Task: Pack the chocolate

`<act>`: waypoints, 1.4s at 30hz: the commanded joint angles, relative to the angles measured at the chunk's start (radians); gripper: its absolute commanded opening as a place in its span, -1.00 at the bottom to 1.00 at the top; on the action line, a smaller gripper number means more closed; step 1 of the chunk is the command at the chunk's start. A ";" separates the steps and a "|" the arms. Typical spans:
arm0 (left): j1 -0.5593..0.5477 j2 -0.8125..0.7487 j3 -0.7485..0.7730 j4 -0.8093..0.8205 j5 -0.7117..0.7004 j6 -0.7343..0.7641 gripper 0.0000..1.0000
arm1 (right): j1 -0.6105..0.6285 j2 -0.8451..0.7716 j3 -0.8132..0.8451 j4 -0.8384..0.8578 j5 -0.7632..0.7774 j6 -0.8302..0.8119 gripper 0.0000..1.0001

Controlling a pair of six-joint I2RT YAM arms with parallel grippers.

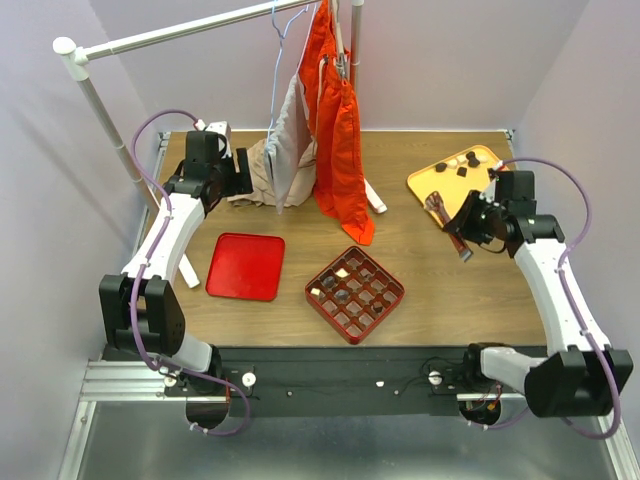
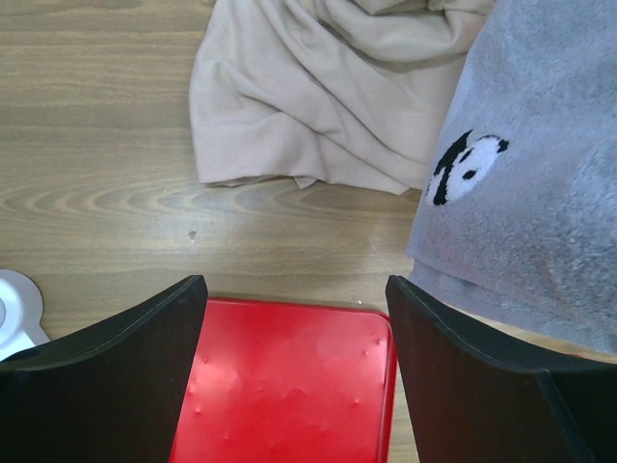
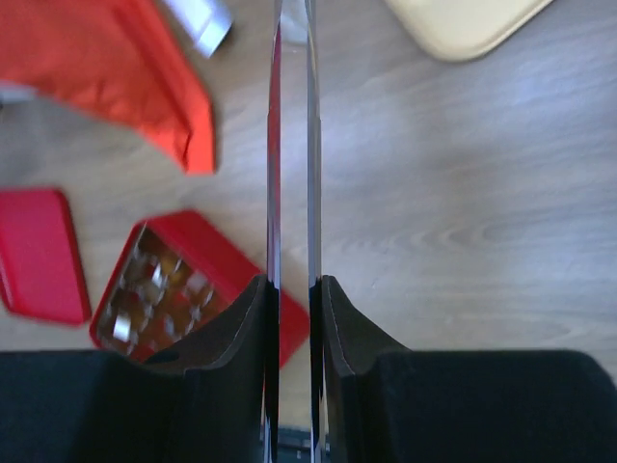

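Observation:
Several dark chocolate lumps point(image 1: 465, 163) lie on the yellow-orange tray point(image 1: 430, 180) at the far right. A few more sit in cells of the red gridded box point(image 1: 383, 302) at front centre; the box point(image 3: 207, 236) is blurred in the right wrist view. My right gripper point(image 1: 455, 228) is shut on metal tongs point(image 1: 438, 207) just in front of the tray. In the right wrist view my gripper point(image 3: 292, 285) presses the two tongs blades point(image 3: 311, 145) nearly together, and something pale shows between their far ends. My left gripper point(image 1: 242, 174) is open and empty at the far left; in the left wrist view it point(image 2: 296, 289) is above the red lid's far edge.
A flat red lid point(image 1: 245, 265) point(image 2: 289, 386) lies left of the box. A clothes rack point(image 1: 180, 35) at the back holds an orange garment point(image 1: 335, 130) and a grey cloth point(image 2: 521, 193). A beige cloth point(image 2: 318, 87) lies crumpled beneath.

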 commanded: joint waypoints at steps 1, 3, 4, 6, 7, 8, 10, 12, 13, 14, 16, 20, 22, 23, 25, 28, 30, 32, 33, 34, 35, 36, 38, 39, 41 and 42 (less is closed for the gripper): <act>0.006 -0.005 0.042 -0.014 -0.026 -0.003 0.69 | 0.090 -0.090 0.021 -0.197 -0.090 -0.041 -0.92; 0.006 -0.005 0.039 -0.008 -0.024 -0.008 0.69 | 0.131 -0.105 0.024 -0.245 -0.126 -0.027 -0.92; 0.006 -0.003 0.039 -0.006 -0.024 -0.015 0.69 | 0.159 -0.122 0.022 -0.257 -0.142 -0.016 -0.92; 0.006 0.001 0.042 -0.005 -0.020 -0.018 0.69 | 0.179 -0.139 0.018 -0.299 -0.168 -0.013 -0.92; 0.006 0.001 0.044 -0.006 -0.020 -0.023 0.69 | 0.188 -0.144 0.019 -0.317 -0.171 -0.015 -0.92; 0.006 0.003 0.045 -0.006 -0.020 -0.023 0.69 | 0.191 -0.152 0.022 -0.339 -0.180 -0.033 -0.92; 0.006 0.006 0.050 -0.006 -0.024 -0.023 0.69 | 0.208 -0.159 0.033 -0.388 -0.205 -0.045 -0.92; 0.006 0.010 0.056 -0.011 -0.026 -0.023 0.69 | 0.233 -0.161 0.047 -0.421 -0.214 -0.047 -0.91; 0.006 0.012 0.061 -0.011 -0.024 -0.023 0.69 | 0.250 -0.162 0.054 -0.432 -0.219 -0.047 -0.91; 0.006 0.010 0.062 -0.012 -0.024 -0.023 0.69 | 0.257 -0.164 0.055 -0.438 -0.226 -0.050 -0.91; 0.006 0.017 0.071 -0.014 -0.026 -0.024 0.69 | 0.282 -0.168 0.055 -0.458 -0.236 -0.054 -0.91; 0.006 0.029 0.082 -0.014 -0.026 -0.026 0.69 | 0.345 -0.165 0.058 -0.488 -0.248 -0.065 -0.89; 0.006 0.038 0.091 -0.018 -0.053 -0.032 0.69 | 0.381 -0.155 0.067 -0.504 -0.251 -0.070 -0.89; 0.006 0.043 0.091 -0.020 -0.044 -0.035 0.69 | 0.389 -0.153 0.070 -0.509 -0.254 -0.068 -0.89; 0.006 0.047 0.094 -0.020 -0.038 -0.044 0.69 | 0.402 -0.144 0.076 -0.514 -0.275 -0.067 -0.89; 0.006 0.044 0.091 -0.015 -0.038 -0.049 0.69 | 0.443 -0.136 0.079 -0.524 -0.269 -0.068 -0.89; 0.006 0.046 0.090 -0.014 -0.038 -0.047 0.69 | 0.468 -0.124 0.087 -0.537 -0.262 -0.068 -0.89; 0.006 0.050 0.091 -0.017 -0.040 -0.047 0.69 | 0.498 -0.112 0.094 -0.544 -0.263 -0.070 -0.89; 0.006 0.053 0.091 -0.018 -0.038 -0.047 0.69 | 0.509 -0.106 0.093 -0.547 -0.265 -0.070 -0.89; 0.006 0.053 0.091 -0.018 -0.038 -0.049 0.69 | 0.529 -0.103 0.091 -0.549 -0.268 -0.071 -0.88; 0.006 0.053 0.091 -0.017 -0.038 -0.049 0.69 | 0.537 -0.101 0.088 -0.546 -0.272 -0.071 -0.88; 0.006 0.053 0.090 -0.014 -0.038 -0.052 0.69 | 0.543 -0.096 0.087 -0.546 -0.266 -0.071 -0.88; 0.006 0.052 0.091 -0.012 -0.038 -0.054 0.69 | 0.560 -0.090 0.085 -0.543 -0.265 -0.071 -0.88; 0.006 0.052 0.091 -0.012 -0.039 -0.054 0.69 | 0.563 -0.086 0.082 -0.538 -0.259 -0.070 -0.88; 0.006 0.050 0.090 -0.014 -0.038 -0.054 0.69 | 0.570 -0.083 0.078 -0.534 -0.256 -0.067 -0.87; 0.006 0.050 0.090 -0.012 -0.038 -0.052 0.69 | 0.572 -0.084 0.075 -0.523 -0.252 -0.062 -0.86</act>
